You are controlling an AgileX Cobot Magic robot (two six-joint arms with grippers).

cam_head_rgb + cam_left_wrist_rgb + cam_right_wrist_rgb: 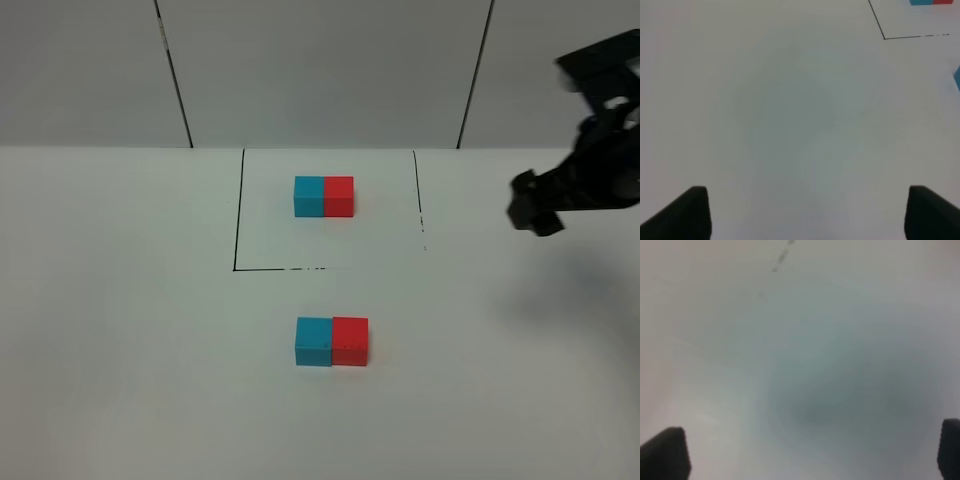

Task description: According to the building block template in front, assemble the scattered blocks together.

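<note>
The building block template (324,196) lies on the white table (120,330) inside a black-outlined square (238,210), toward the far edge of the surface; its long axis runs side to side, parallel to that far edge, with the cyan half toward the left edge and the red half toward the right; it sits in the far half of the outline, roughly centred between the outline's side lines.

Nearer the front edge, outside the outline, the two scattered blocks stand together; the cyan cube (313,342) is on the left and the red cube (350,340) on the right, their facing sides touching, so the pair forms a bar whose long axis also runs side to side, in the same colour order as the template; the red cube sits a shade farther back than the cyan one.

The right gripper (535,205) hangs above the table near the right edge, well apart from both bars; in its wrist view the fingertips (665,452) stand wide apart with only blurred bare surface between them, holding nothing.

The left gripper (807,212) shows only in its own wrist view; its fingers (682,215) stand apart over bare table, empty; a corner of the outline (884,37) and slivers of the template (932,2) and the cyan cube (957,77) show at that picture's edges.
</note>
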